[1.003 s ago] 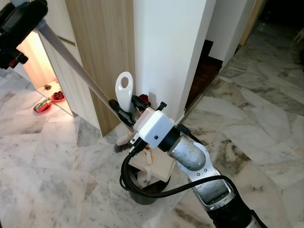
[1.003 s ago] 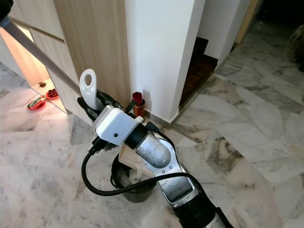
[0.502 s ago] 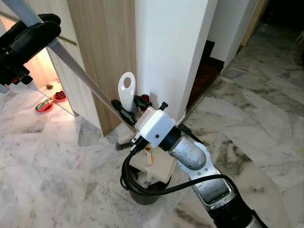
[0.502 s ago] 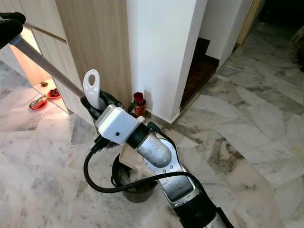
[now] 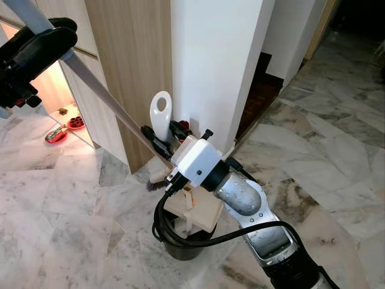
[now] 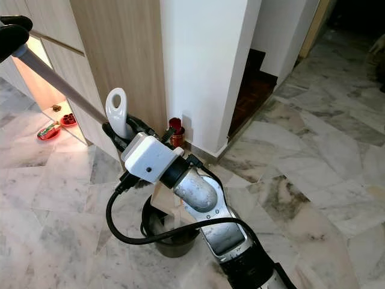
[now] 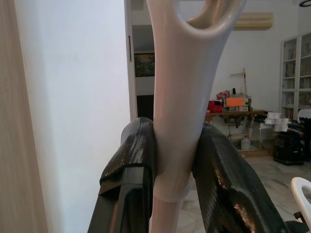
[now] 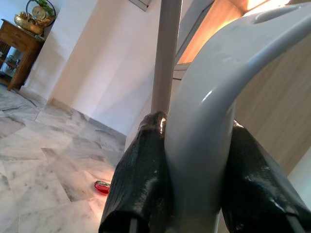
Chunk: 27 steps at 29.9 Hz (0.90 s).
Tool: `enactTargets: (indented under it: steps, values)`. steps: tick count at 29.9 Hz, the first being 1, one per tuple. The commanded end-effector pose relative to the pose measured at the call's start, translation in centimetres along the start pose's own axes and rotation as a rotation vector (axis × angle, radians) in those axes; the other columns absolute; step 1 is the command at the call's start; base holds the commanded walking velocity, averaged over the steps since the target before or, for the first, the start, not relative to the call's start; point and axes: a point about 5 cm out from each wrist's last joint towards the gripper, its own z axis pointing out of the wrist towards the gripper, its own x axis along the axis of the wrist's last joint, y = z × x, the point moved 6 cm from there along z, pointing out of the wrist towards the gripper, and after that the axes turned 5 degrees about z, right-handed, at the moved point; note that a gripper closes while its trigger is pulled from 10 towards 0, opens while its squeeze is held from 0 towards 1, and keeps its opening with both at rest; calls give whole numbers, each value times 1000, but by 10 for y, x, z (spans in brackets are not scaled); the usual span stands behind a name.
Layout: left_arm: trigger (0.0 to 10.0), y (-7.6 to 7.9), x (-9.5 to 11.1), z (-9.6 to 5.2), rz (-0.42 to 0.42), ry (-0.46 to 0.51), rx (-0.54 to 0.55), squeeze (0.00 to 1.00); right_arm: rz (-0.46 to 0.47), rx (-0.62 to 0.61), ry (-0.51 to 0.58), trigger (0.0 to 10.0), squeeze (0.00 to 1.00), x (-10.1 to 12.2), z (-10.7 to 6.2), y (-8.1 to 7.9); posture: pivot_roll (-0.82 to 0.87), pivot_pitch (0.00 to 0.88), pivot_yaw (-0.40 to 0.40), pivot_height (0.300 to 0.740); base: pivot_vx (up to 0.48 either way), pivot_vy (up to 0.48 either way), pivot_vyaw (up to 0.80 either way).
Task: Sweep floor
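Left end effector [image 7: 175, 165] clamps broom handle [image 5: 108, 105] | right end effector [image 8: 194, 170] clamps dustpan handle [image 5: 159, 114] | no legible writing

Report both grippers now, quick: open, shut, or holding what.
Left gripper: shut on the broom handle.
Right gripper: shut on the white dustpan handle.

Broom [image 5: 108, 108]: long pale grey pole, slanting down from the left end effector [image 5: 33, 57], which is clamped on its upper part; dark bristle head [image 5: 157, 179] on the marble floor, just below the right end effector [image 5: 157, 139].
Dustpan handle [image 5: 159, 114]: white, looped top, upright, pinched between the right end effector's fingers.
Dustpan body [image 5: 195, 211]: beige, under the right wrist.
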Motion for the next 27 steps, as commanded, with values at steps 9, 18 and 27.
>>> enactTargets:
  steps: [9,18,27]
  values:
    - [10000,-60,-56,-35,229,-317,317,0,-106,-65,34,10000,0,11,0,27,94,28,-31,740,0,0,0]
    - [10000,-66,-51,-35,248,-285,349,0,-106,-66,40,10000,0,12,1,27,93,10,-25,740,0,0,0]
    - [10000,-52,-27,-24,161,-141,255,0,-107,-66,46,10000,0,12,2,27,99,8,-24,740,0,0,0]
